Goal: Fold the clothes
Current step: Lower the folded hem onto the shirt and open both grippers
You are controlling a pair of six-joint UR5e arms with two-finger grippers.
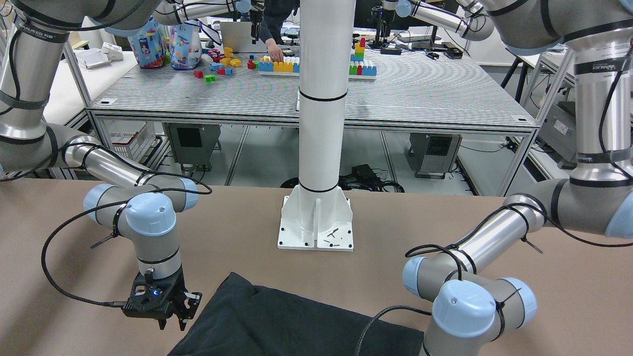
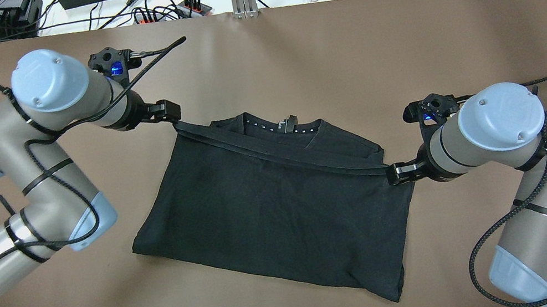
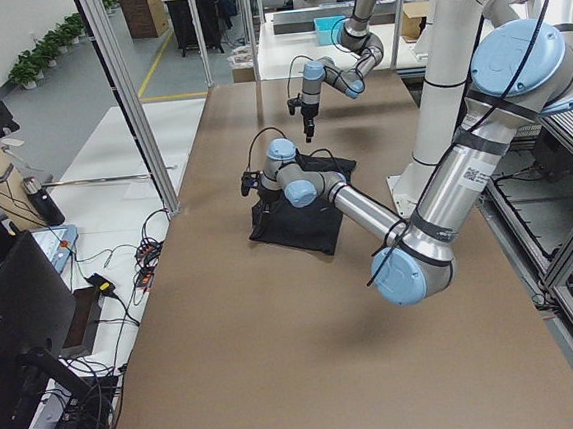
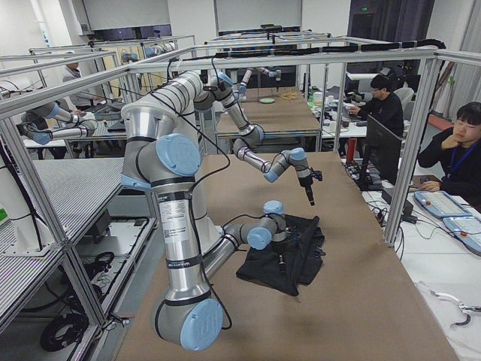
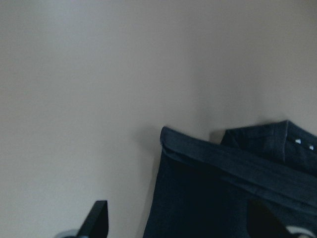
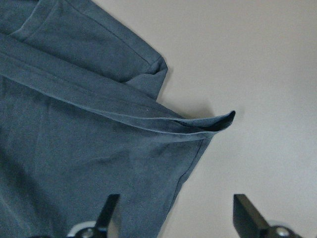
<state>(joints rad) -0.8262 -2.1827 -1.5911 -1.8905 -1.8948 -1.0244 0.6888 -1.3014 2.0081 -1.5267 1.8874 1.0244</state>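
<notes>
Flanking the matte black garment (image 2: 271, 204) at its hemmed fold, left hand (image 2: 169, 111) and right hand (image 2: 398, 172) hover spread.

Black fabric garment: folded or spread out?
Folded: the black fabric garment lies doubled, its hemmed edge laid across just below the collar.

The one word that reads clearly is "HUAWEI", in pale capitals on the back of the dark monitor (image 3: 16, 338). It stands off the bench's long edge across from the robot, toward the corner at the robot's left. A black band (image 1: 37, 34) on the right arm (image 1: 24, 99) and another (image 1: 601, 65) on the left arm (image 1: 596, 123) carry pale lettering, too blurred to read. The white sticker (image 3: 477, 173) on the left arm and the tag (image 2: 288, 124) at the neck of the clothes (image 2: 271, 204) are too small to make out.
</notes>
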